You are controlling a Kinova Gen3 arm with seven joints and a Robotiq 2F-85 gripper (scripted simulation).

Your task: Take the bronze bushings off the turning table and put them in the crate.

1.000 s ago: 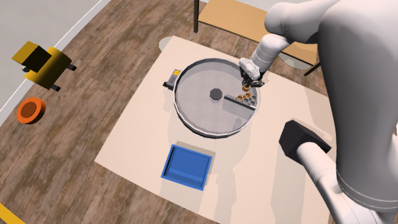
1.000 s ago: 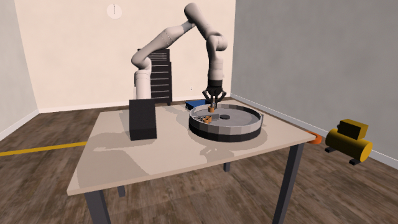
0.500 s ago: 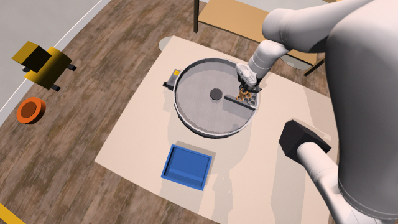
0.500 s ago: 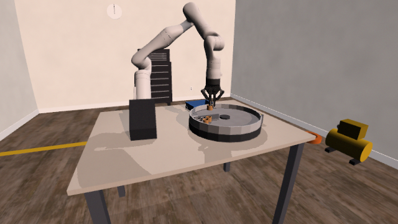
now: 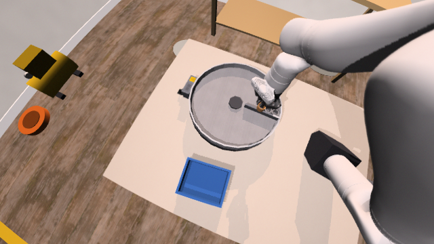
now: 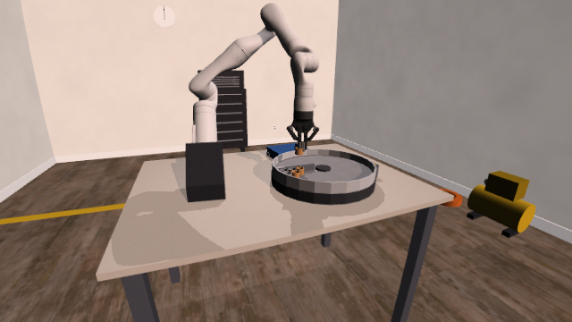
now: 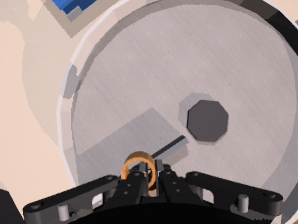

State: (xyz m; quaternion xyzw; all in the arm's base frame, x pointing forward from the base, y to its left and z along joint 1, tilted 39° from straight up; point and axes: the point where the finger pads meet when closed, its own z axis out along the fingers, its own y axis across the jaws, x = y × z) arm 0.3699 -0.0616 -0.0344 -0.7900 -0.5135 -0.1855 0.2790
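Above one turning table (image 5: 217, 125) (image 6: 353, 166) (image 7: 135, 75), one bronze bushing (image 5: 260, 108) (image 6: 298, 152) (image 7: 138, 156) is clamped by its wall in the gripper (image 5: 262, 103) (image 6: 302, 147) (image 7: 151, 169); below, more bronze bushings (image 6: 297, 173) are seen, too small to count.

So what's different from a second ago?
The gripper has carried the bronze ring a little way across the round turning table, toward the blue crate. Nothing new was gripped or let go: it had that ring already. The round table and crate stayed put.
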